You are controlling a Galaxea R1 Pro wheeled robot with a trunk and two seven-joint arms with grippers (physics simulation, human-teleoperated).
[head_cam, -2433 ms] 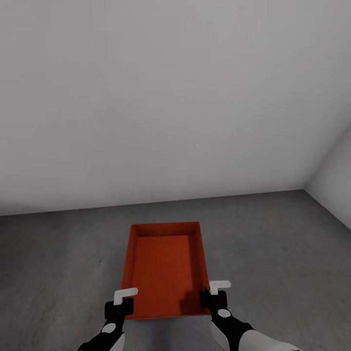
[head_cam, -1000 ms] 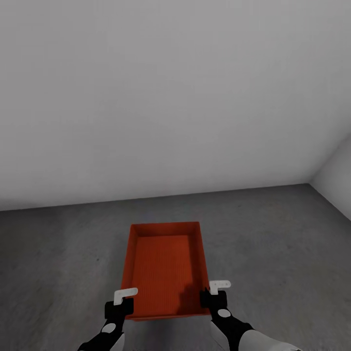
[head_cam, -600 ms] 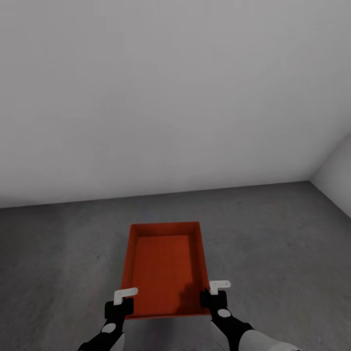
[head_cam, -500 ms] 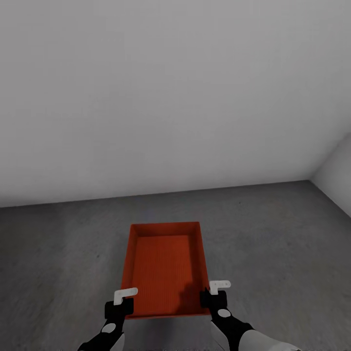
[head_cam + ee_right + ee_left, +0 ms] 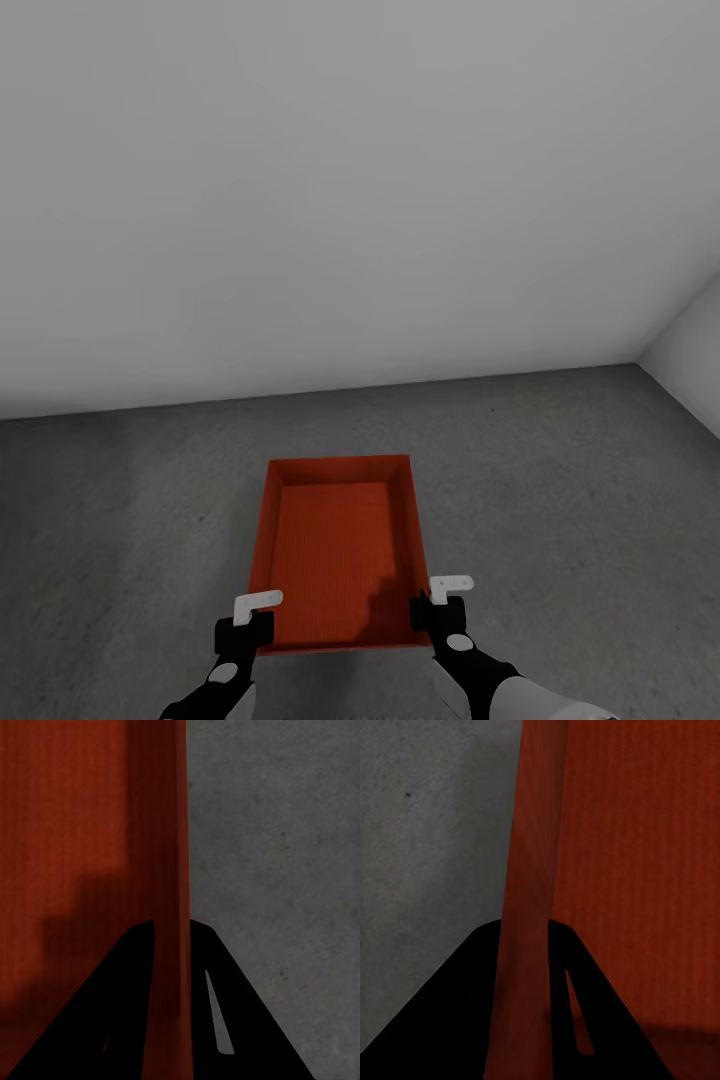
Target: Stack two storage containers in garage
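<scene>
An orange-red storage container [image 5: 338, 548], rectangular and open at the top, is held out in front of the robot by both arms above a dark grey, rough concrete-like floor [image 5: 560, 500]. Its long sides run away from the robot, and its inside is bare, with a fine ribbed texture on the bottom and a soft shadow at the near right corner.

The left gripper [image 5: 250, 625] grips the container's left wall at the near left corner. From the left wrist camera, the two black fingers [image 5: 450, 1012] sit one on each side of the thin orange wall [image 5: 529, 945], pinching it between them, with the container's inside to one side and grey floor [image 5: 427, 847] to the other.

The right gripper [image 5: 432, 610] grips the right wall at the near right corner in the same way. From the right wrist camera, its black fingers [image 5: 247, 1020] are pressed against either face of the upright orange wall [image 5: 169, 907], with grey floor [image 5: 277, 847] beyond the outer face.

Whether the container's base touches the floor or hangs just above it cannot be told.

Ahead, a plain pale grey wall [image 5: 350, 180] meets the floor well beyond the container's far edge. A second pale wall [image 5: 690, 375] joins it at the room's far right corner.
</scene>
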